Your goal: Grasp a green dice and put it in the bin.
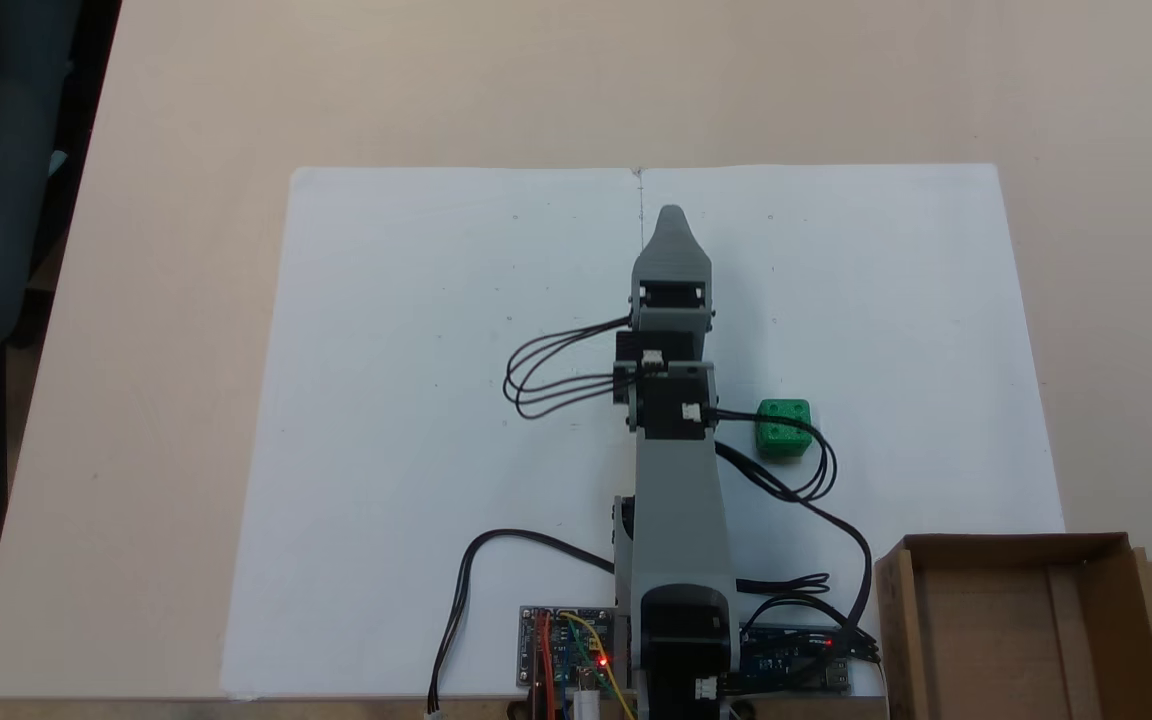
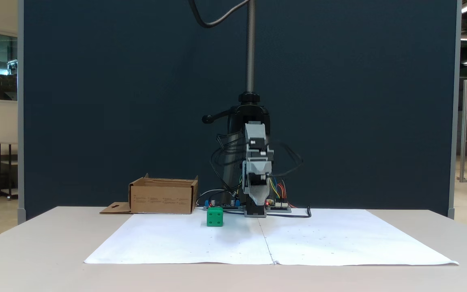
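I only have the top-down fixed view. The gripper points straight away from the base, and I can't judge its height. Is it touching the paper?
Observer: No. In the front fixed view the gripper hangs above the white paper, with a gap under its tip.
Operator: Is the green dice lying flat?
Observer: Yes. The green dice sits flat on the paper, and its front face shows two pips.
Operator: How tall is the bin next to the dice?
Observer: The bin has walls clearly taller than the dice, so the dice must be lifted over its rim.
Operator: Are the jaws open?
Observer: I cannot tell; both views show them as one grey shape.
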You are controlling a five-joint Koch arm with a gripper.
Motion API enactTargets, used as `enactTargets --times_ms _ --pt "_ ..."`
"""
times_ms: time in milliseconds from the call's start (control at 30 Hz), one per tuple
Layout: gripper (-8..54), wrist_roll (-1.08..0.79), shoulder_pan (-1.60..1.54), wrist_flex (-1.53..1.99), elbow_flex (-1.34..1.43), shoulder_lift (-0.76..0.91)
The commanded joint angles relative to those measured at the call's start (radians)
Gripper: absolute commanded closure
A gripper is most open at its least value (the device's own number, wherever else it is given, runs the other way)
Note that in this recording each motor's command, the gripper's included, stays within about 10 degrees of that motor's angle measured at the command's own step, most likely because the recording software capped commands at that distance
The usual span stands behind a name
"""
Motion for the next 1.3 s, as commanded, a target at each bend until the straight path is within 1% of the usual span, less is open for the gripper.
enactTargets --times_ms 0,167,233,333,500,700,833,1033,1267 --pt "1.5 -0.037 0.020 0.066 -0.057 0.115" --pt "1.6 -0.037 0.067 0.256 -0.138 0.112" --pt "1.7 -0.020 0.084 0.464 -0.250 0.104" --pt "1.8 -0.011 0.098 0.609 -0.417 0.069" --pt "3.5 -0.008 0.120 0.871 -0.511 0.069" --pt "2.0 -0.018 0.155 1.155 -0.575 0.055" --pt "0.9 -0.087 0.242 1.220 -0.614 0.023" --pt "0.4 -0.229 0.365 1.223 -0.623 -0.028" --pt "-0.2 -0.446 0.480 1.249 -0.620 -0.107"
